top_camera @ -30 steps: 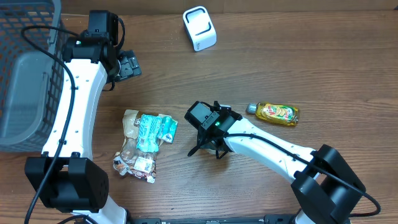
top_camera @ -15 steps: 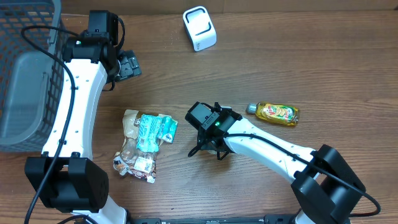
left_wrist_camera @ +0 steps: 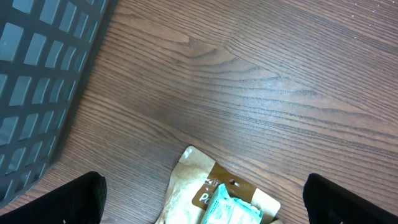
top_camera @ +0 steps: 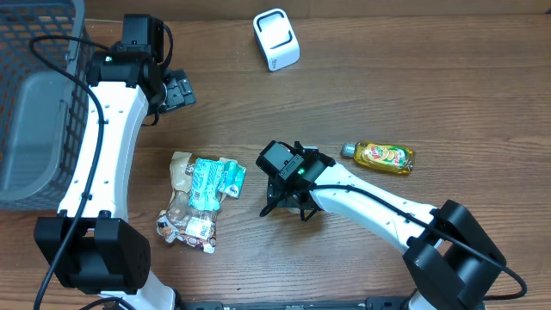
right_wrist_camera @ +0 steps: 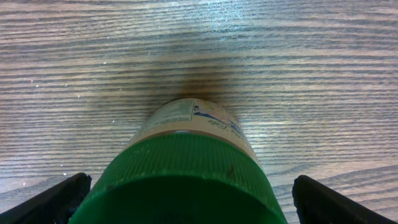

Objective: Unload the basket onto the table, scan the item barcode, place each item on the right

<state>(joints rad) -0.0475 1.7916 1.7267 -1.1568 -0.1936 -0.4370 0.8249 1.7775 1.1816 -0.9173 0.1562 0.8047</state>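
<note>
The right fingers [right_wrist_camera: 56,202] stand spread either side of the green-capped bottle [right_wrist_camera: 186,168], seemingly clear of its cap. The bottle sits upright on the surface [right_wrist_camera: 311,74]. Left of the bottle lies a snack bag [top_camera: 200,194]. Beyond the bag hover the left fingers [left_wrist_camera: 74,199], spread and empty. Farther left, a basket [top_camera: 52,52] holds what may be a grey tub [top_camera: 30,129].

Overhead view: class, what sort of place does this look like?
Probably a mock shop checkout on a wooden table: a white scanner-like box, a grey basket, snack packets and a yellow bottle.
</note>
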